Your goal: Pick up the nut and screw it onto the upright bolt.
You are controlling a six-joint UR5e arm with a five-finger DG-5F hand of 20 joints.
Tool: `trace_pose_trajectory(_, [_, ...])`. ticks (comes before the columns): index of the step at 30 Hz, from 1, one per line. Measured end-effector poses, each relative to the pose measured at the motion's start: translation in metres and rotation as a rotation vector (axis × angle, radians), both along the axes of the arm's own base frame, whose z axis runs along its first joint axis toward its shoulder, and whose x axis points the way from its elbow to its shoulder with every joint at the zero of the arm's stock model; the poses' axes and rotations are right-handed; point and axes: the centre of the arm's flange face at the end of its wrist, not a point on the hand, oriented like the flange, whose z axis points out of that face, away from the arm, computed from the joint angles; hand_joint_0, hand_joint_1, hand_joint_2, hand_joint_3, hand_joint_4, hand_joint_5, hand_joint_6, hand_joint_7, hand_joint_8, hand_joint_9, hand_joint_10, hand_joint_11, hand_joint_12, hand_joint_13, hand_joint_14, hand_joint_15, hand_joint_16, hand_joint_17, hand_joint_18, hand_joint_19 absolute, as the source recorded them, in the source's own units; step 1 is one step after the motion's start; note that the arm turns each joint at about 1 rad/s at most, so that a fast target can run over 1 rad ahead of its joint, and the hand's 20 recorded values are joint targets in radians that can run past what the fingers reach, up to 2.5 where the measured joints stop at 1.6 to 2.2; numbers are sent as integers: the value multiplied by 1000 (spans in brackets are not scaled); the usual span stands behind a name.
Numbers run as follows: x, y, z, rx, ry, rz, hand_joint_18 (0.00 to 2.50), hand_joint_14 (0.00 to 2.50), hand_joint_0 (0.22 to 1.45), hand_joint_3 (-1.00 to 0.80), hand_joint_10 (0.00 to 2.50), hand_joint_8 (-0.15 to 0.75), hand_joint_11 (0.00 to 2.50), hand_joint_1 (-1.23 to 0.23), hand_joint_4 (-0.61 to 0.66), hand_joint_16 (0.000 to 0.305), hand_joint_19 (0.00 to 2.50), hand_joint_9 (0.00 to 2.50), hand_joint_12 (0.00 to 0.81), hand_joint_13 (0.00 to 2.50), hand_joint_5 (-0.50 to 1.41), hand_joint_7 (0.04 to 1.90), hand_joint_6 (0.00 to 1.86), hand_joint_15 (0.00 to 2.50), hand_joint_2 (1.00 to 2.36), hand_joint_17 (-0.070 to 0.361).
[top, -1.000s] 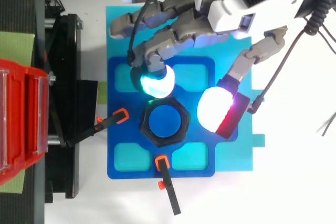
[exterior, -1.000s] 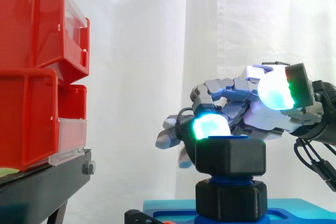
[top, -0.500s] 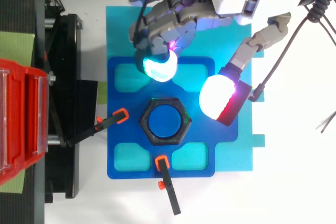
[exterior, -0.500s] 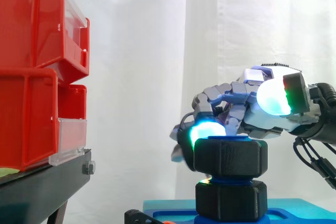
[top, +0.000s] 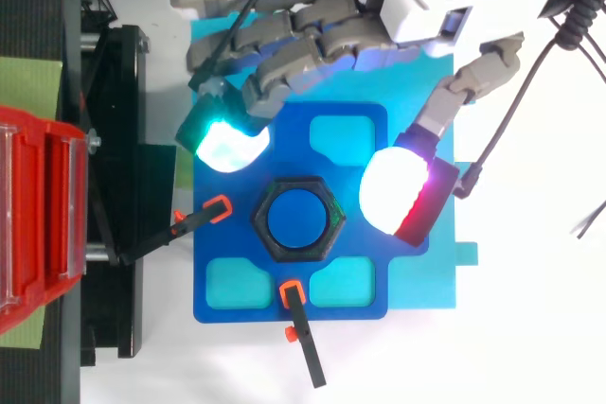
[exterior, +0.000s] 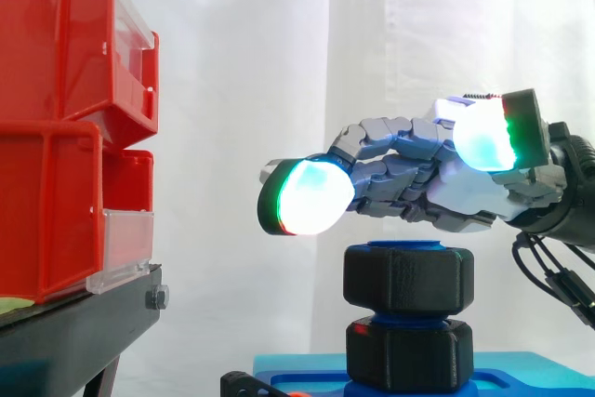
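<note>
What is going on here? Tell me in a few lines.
A robot hand hovers open just above a black nut, its fingers stretched out and clear of it. The nut sits near the top of the upright blue bolt, above a second black hex piece on the blue fixture plate. The hand holds nothing. Whether the nut is fully threaded cannot be told.

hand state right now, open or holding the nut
hand: open, holding nothing, raised above the nut and not touching it
</note>
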Motion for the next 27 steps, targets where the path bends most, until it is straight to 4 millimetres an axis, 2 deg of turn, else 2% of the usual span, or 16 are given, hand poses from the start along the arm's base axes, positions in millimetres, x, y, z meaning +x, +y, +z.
trace_pose_trajectory(5, [1,9,-2,2,13,8,0,0,440,-500,0,203,0,-202,138,46,0,211,330,0,-206,625,501,0,1000,104])
trace_pose_trajectory(12, [-4,20,-18,9,44,12,0,0,443,-500,0,224,0,-200,173,45,0,236,335,8,-185,715,502,0,1000,101])
trace_pose_trajectory(27, [-4,19,-19,14,35,8,0,0,470,-500,0,254,0,-264,279,42,0,410,322,167,-122,903,503,0,1000,94])
